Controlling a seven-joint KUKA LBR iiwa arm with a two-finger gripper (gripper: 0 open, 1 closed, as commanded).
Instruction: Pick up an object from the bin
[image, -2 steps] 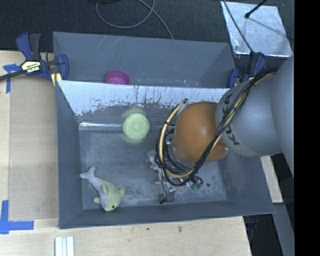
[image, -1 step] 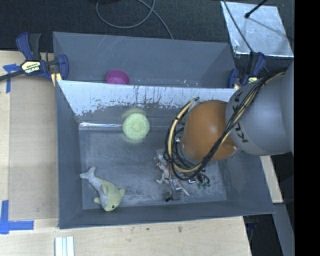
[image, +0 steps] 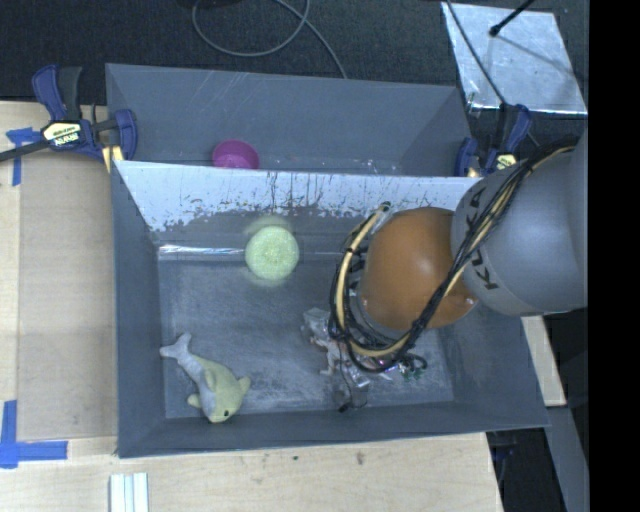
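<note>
Arm reaching down into the grey bin (image: 135, 300)
The tool (image: 347, 385) sits low near the front wall, right of centre, under the orange cover (image: 410, 270). A grey-and-yellow plush fish (image: 210, 380) lies front left, a pale green ball (image: 272, 252) toward the back, and a magenta ball (image: 235, 155) beyond the rear wall.

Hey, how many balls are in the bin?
1. A pale green ball lies left of the arm, near the far wall; a magenta ball sits behind that wall, in another bin. The arm may hide more.

Lab: robot arm (image: 530, 240), grey bin (image: 138, 300)
</note>
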